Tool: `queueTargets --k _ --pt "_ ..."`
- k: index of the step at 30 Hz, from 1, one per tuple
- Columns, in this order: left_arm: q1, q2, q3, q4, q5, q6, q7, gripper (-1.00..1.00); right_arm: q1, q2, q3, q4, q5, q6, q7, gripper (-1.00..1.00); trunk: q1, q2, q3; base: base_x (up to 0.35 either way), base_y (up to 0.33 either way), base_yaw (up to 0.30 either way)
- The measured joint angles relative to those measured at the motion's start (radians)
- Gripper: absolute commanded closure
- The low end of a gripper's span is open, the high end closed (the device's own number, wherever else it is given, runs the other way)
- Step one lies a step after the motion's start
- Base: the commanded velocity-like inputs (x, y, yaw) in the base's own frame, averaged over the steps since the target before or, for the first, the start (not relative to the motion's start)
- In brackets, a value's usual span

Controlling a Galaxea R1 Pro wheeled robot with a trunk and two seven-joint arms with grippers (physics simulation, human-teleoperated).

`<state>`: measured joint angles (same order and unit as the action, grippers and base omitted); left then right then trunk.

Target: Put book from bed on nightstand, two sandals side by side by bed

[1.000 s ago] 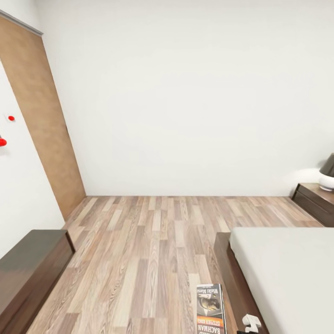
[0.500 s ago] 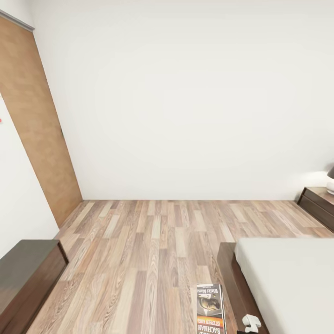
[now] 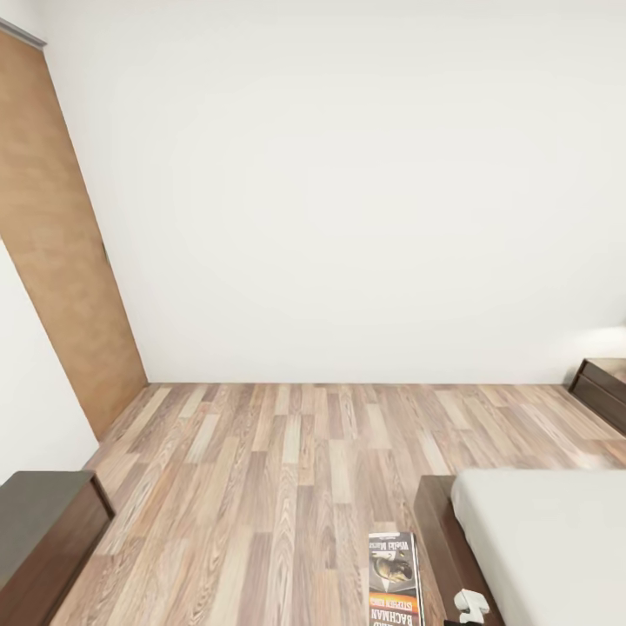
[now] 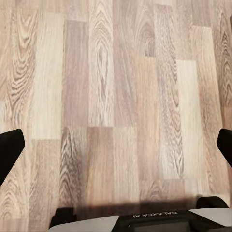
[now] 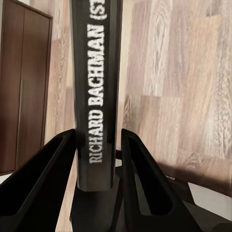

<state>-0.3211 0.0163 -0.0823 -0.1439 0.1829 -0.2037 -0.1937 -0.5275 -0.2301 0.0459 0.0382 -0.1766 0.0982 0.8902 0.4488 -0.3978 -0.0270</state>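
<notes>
While the right hand (image 5: 99, 164) clamps its two black fingers (image 5: 46, 179) on the spine edge of the book (image 5: 96, 82), the white lettering "RICHARD BACHMAN" reads along that spine between them. In the head view the book (image 3: 394, 578) shows low in the picture, above the wood-plank floor (image 3: 287, 469) and just beside the dark frame of the bed (image 3: 539, 539), whose off-white mattress fills the lower right corner. A nightstand (image 3: 602, 389) stands against the white wall at the far right edge. A brown wooden door (image 3: 61, 252) is on the left, with a long dark cabinet (image 3: 43, 530) below it. The left hand (image 4: 116, 150) hangs over bare floor planks, fingers spread wide, gripping nothing
</notes>
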Motion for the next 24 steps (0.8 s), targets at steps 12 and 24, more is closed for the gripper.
queueTargets --k 12,24 --pt "0.0 0.0 0.0 0.0 0.0 0.0 0.0 -1.0 0.0 0.0 0.0 0.0 0.0 0.0 0.0 1.0 0.0 0.0 0.0 0.328 0.0 0.0" --pt "0.0 0.0 0.0 0.0 0.0 0.0 0.0 -1.0 0.0 0.0 0.0 0.0 0.0 0.0 0.0 1.0 0.0 0.0 0.0 0.328 0.0 0.0"
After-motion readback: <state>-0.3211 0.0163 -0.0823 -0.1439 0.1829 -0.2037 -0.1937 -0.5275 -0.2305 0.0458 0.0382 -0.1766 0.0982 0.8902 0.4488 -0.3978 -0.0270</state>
